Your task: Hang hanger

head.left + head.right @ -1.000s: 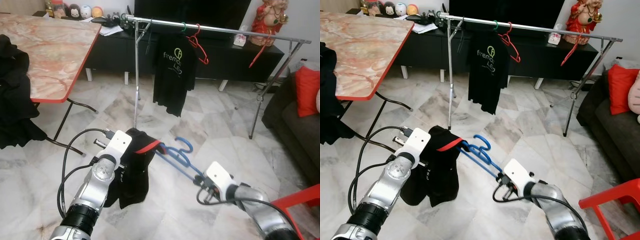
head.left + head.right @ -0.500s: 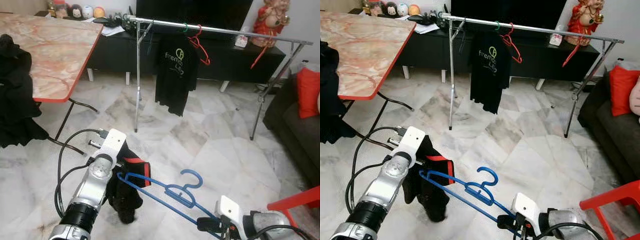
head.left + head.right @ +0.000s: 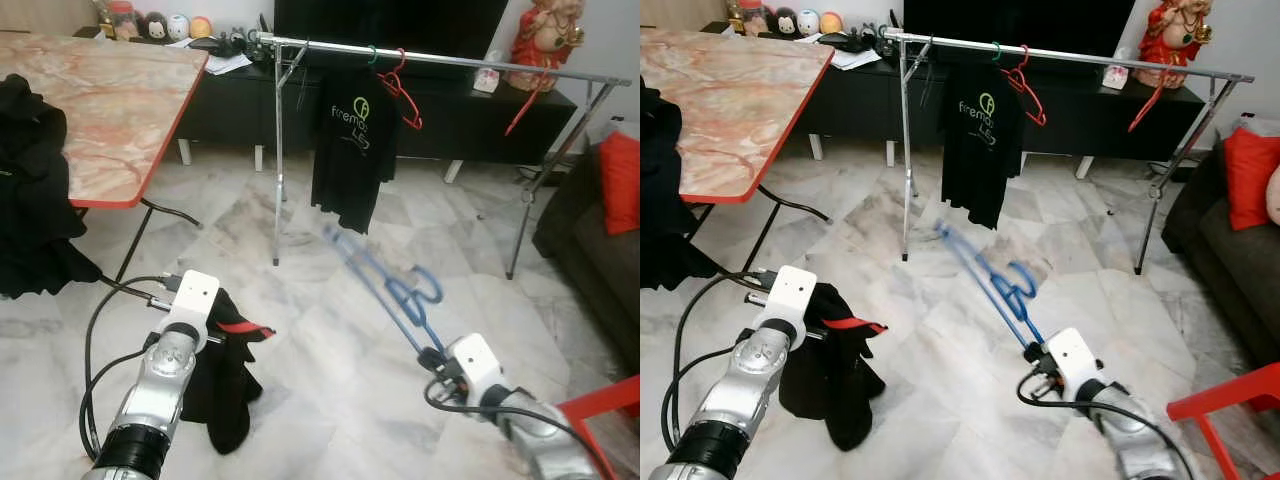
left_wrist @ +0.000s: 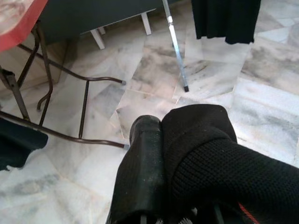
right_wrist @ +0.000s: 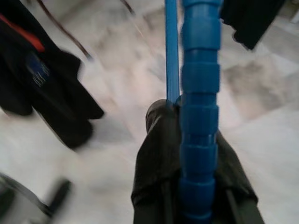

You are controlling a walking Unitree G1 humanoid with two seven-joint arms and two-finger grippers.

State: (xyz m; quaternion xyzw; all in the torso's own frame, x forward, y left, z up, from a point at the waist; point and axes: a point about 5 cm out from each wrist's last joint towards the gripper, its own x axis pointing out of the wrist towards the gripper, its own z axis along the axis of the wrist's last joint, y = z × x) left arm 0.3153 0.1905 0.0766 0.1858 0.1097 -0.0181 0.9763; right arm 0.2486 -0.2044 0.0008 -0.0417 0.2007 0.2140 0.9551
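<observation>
My right gripper (image 5: 196,140) pinches the blue hanger (image 3: 990,282), angled ahead of it; my left gripper (image 4: 180,140) clamps the black garment (image 3: 222,375) hanging below.

- The blue hanger (image 3: 385,282) is motion-blurred, its far end indistinct.
- The black garment (image 4: 219,158) covers one finger of the left tool (image 4: 161,168).
- The red chair (image 3: 1230,415) is cropped at the frame edge.

The hanging black T-shirt (image 3: 349,145) bears partly legible print starting "firema".
</observation>
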